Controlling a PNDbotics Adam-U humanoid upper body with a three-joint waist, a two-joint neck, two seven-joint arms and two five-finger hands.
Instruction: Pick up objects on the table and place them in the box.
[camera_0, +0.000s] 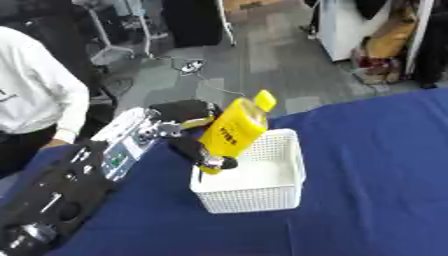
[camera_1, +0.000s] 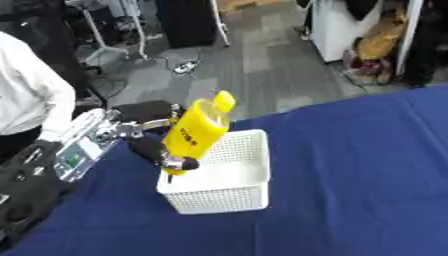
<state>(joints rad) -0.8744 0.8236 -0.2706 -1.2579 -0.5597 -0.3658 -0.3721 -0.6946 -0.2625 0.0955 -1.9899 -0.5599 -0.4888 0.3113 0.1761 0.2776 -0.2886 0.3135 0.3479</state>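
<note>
- Yellow bottle (camera_0: 234, 129) is being held in the air over the near-left corner of the white basket (camera_0: 282, 192), tilted so its yellow cap is pointing up and to the right.
- The left hand (camera_0: 194, 131) is grasping the bottle, with dark fingers curling round its lower body and one fingertip showing below the bottle's base.
- The bottle is showing a bright yellow body with dark lettering on its side; the words cannot be read.
- Its lower end is hanging just above the basket's left rim, and whether it is touching the rim cannot be told.
- The basket is sitting on the blue tablecloth (camera_0: 376, 165), its perforated white walls facing the camera and its pale floor showing on the bottle's right.
- The left arm (camera_0: 61, 200) is coming in from the lower left, black with silver parts, and is stretching up and right towards the basket, with the wrist bending over the table's left edge.
- The right hand is showing in neither view.
</note>
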